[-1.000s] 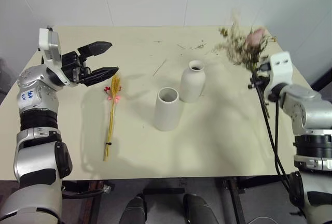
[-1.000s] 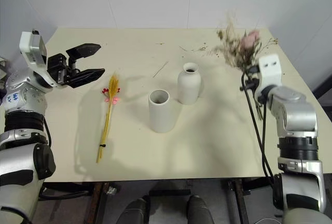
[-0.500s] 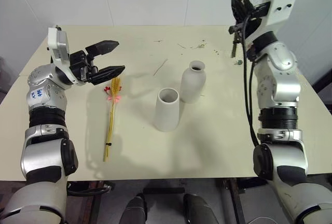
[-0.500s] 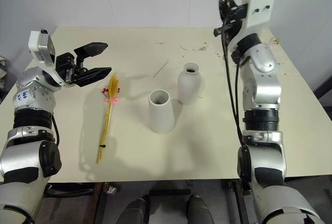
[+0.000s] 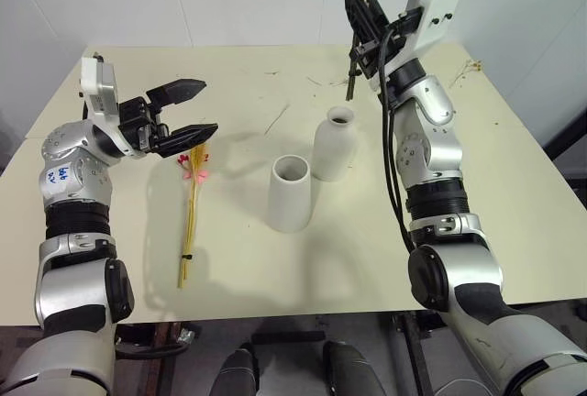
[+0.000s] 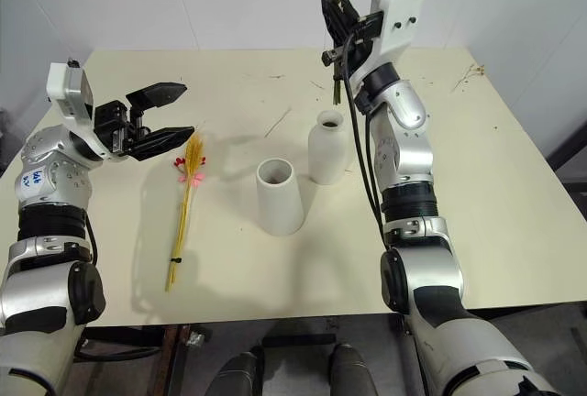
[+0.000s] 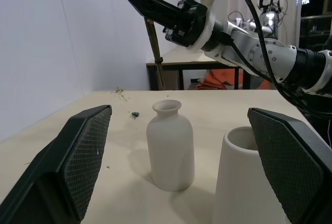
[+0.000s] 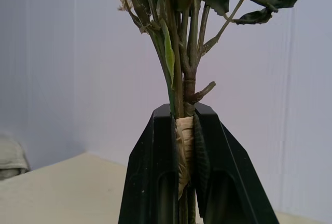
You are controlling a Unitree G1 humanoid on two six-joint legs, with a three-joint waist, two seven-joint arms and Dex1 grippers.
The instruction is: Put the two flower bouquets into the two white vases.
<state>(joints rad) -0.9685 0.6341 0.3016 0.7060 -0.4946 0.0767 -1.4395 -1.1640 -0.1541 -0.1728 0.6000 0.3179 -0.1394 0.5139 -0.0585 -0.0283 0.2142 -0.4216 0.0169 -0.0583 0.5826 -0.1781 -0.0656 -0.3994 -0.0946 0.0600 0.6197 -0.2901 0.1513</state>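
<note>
Your left gripper (image 5: pixel 190 112) stands wide with nothing between its fingers; the slim wheat bundle (image 5: pixel 190 219) lies flat on the table (image 5: pixel 119 231) just below it; the wide-mouthed vase (image 5: pixel 291 193) and bottle vase (image 5: pixel 334 144) stand beyond its tips; your right gripper (image 5: pixel 359 20) is clamped on the fuller bunch's stems (image 8: pixel 182 94), upright above the bottle vase's mouth.
</note>
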